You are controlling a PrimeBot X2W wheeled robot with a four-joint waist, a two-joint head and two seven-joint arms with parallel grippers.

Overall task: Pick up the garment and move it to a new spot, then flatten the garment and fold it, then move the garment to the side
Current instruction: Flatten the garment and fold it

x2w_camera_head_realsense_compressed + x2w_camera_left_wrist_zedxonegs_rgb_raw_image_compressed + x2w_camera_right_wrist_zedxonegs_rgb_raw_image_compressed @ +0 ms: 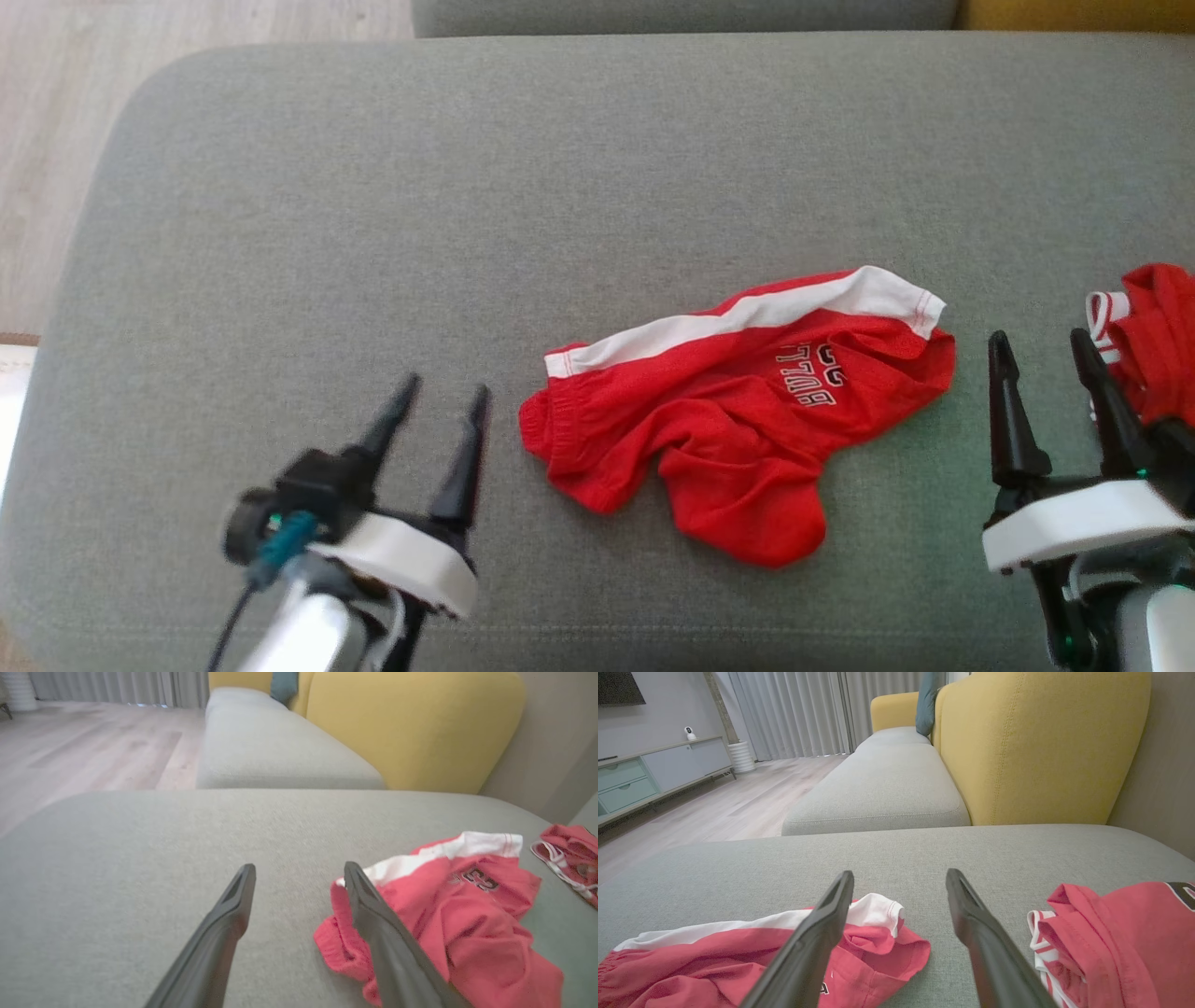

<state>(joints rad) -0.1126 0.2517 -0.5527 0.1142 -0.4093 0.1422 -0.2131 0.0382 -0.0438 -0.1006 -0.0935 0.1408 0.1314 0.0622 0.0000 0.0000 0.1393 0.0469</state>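
The garment [738, 411] is a pair of red shorts with a white side stripe and black lettering, lying crumpled on the grey cushion [467, 205]. My left gripper [446, 390] hangs open just left of its waistband end, with nothing between its fingers. In the left wrist view the garment [458, 905] lies to the right of the left gripper [299, 872], partly behind the right finger. My right gripper [1041, 345] stands open just right of the garment. In the right wrist view the garment [738, 956] lies at lower left, behind the left finger of the right gripper [899, 879].
A second red garment with white trim [1153, 341] lies at the cushion's right edge, beside my right gripper. Another grey seat cushion [882, 788] and a yellow sofa back [1041, 742] stand beyond. Wooden floor [56, 140] lies off the cushion's left edge.
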